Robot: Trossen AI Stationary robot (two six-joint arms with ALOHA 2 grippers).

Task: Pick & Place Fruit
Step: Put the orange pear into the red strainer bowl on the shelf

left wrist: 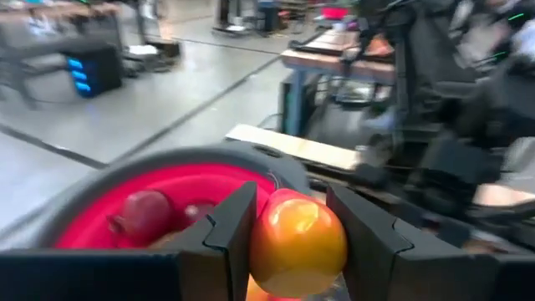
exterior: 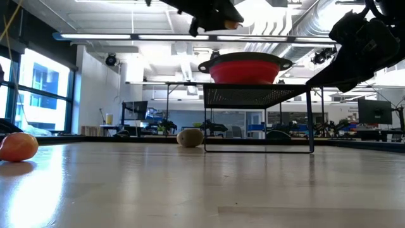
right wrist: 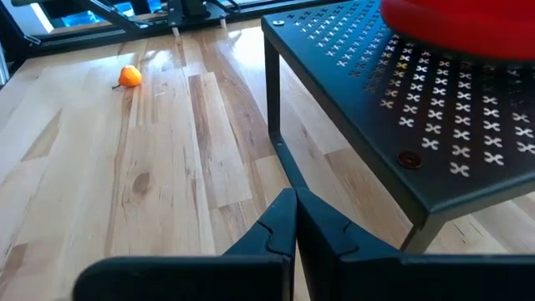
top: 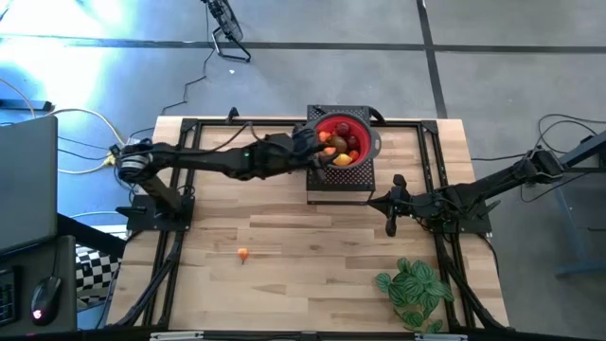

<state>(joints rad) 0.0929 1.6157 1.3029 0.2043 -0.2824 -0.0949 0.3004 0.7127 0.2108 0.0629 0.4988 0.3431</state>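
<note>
High view: left jaws (top: 327, 150) hard to make out over the red bowl (top: 365, 128), arm stretched across the surface (top: 284, 237); right jaws (top: 391, 225) parked low beside the black stand (top: 322, 188).

Low view: bowl contents hidden by its rim.

Left wrist view: yellow-orange fruit (left wrist: 297, 242) gripped between the jaws, bowl just beyond.

Right wrist view: jaws pressed shut, orange fruit (right wrist: 129, 76) well ahead.

The dark left arm stretches across, its two-finger left gripper (left wrist: 288, 238) clamped with fingers partly apart. The dark right arm waits low, right gripper (right wrist: 294, 221) fingers pressed together.
</note>
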